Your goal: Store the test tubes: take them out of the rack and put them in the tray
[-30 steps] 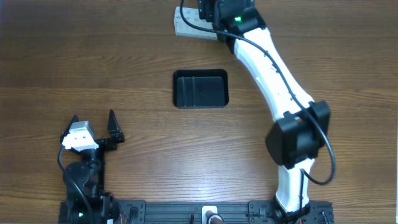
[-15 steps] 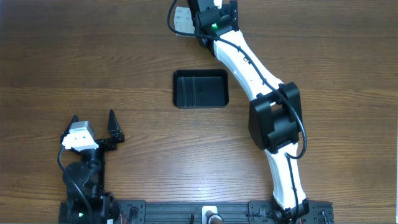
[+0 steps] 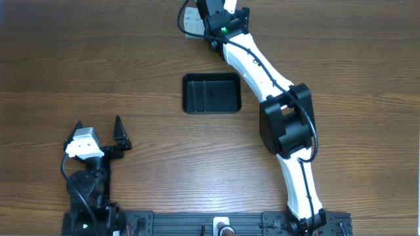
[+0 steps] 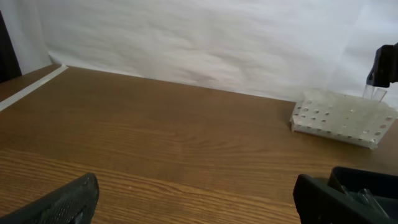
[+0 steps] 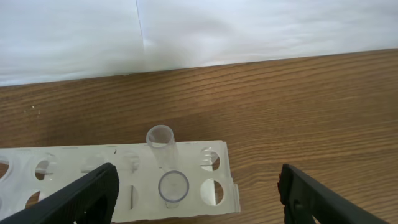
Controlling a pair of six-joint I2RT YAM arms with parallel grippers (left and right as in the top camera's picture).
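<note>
The white test tube rack (image 3: 191,21) stands at the table's far edge, also seen as a perforated block (image 4: 342,118) and from close above (image 5: 118,177). Two clear tubes stand in it: a taller one (image 5: 161,142) and one nearer the rack's front edge (image 5: 173,185). My right gripper (image 5: 199,208) hovers open over these tubes, with its fingers on either side and touching neither. From above, it sits over the rack (image 3: 213,13). The black tray (image 3: 211,94) lies mid-table. My left gripper (image 3: 98,131) rests open near the front left, holding nothing.
A white wall or sheet rises just behind the rack at the table's far edge. The right arm's white links (image 3: 256,62) stretch diagonally past the tray's right side. Bare wood lies between the tray and the left gripper.
The right arm has lowered its gripper over the rack, closing it slightly. The left arm has not moved.
</note>
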